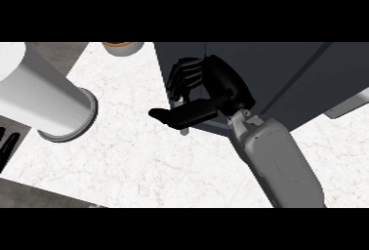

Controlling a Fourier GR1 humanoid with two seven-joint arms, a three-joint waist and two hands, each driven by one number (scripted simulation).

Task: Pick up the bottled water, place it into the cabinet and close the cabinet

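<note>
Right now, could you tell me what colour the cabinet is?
Dark grey cabinet, clearest in the head view, behind the right hand.

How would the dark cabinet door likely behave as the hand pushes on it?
The dark cabinet reads as a flat, rigid panel, so it would probably swing as one piece rather than flex. The right hand sits at its front edge, fingers curled there, which should give good leverage. Its smooth face may let fingers slide.

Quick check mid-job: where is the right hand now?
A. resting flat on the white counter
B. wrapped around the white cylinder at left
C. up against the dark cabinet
C: the right hand lies against the dark cabinet, fingers curled at its front edge, away from the white cylinder.
</note>
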